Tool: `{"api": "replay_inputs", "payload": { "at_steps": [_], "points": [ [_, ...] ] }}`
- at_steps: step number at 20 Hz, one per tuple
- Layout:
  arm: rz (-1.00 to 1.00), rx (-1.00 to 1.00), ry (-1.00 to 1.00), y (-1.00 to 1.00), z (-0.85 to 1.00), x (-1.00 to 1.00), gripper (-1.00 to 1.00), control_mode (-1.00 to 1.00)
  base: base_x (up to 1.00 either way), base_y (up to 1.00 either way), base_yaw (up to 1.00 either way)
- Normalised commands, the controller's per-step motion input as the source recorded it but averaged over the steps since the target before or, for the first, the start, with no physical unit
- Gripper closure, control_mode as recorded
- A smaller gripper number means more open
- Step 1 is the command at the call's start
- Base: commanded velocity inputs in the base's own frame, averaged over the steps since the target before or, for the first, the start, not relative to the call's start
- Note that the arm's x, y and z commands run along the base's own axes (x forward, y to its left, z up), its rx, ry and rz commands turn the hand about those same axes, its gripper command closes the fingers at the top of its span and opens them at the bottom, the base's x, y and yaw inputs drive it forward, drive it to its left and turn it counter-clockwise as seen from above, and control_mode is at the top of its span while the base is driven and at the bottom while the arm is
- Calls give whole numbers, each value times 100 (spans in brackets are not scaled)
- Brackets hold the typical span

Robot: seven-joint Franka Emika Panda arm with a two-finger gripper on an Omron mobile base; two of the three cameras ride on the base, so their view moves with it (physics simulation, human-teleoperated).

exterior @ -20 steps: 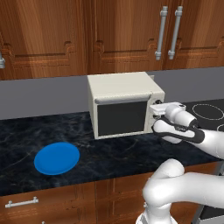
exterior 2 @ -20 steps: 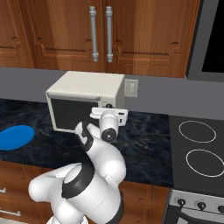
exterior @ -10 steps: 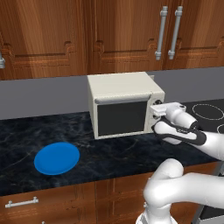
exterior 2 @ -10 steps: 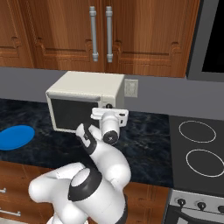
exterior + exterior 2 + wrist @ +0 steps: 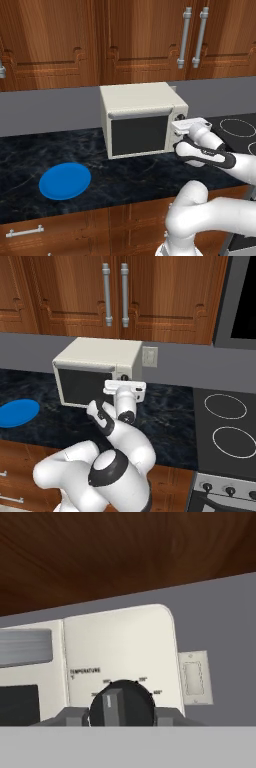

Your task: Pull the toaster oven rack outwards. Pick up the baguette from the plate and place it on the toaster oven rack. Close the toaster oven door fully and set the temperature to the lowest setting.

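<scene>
**Gripper on the temperature knob, door shut**

So the toaster oven (image 5: 142,120) sits on the dark marbled counter (image 5: 125,175) against the grey backsplash, under the wooden cabinets (image 5: 135,40). The toaster oven door (image 5: 138,135) is up and closed, dark glass facing out, pale bar handle (image 5: 22,646) across the top. With the door shut I can't see the rack or the baguette, so no idea from here where exactly the bread sits.

The gripper (image 5: 121,717) is pressed right up to the right-hand control panel of the oven. In the hand view the two fingertips (image 5: 72,717) sit one on each side of a round dark knob (image 5: 121,704), right under the label that reads "TEMPERATURE". The knob has a raised grey bar across its face, pointing roughly straight up in that view, with tiny number marks around it that are too small to read. The fingers look closed against the knob's sides, so I'd call it a grip on the knob.

From the left base view the hand (image 5: 192,135) comes in from the right, level with the oven's upper front corner. The right base view shows the same hand (image 5: 125,393) covering the panel.

The blue plate (image 5: 65,180) is lying bare on the counter, well off to the left of the oven. A wall outlet (image 5: 149,356) sits on the backsplash just right of the oven, and a stovetop (image 5: 227,426) with ring burners is further right.
</scene>
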Motion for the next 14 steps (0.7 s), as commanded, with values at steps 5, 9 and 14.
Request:
{"api": "replay_inputs", "payload": {
  "at_steps": [5, 9, 14],
  "points": [
    [13, -10, 8, 0, 49, 0, 100, -100, 0, 0, 0],
    [17, -7, 18, -2, 49, 0, 100, -100, 0, 0, 0],
    [17, -14, 16, -20, 16, 0, 100, -100, 0, 0, 0]
  ]
}}
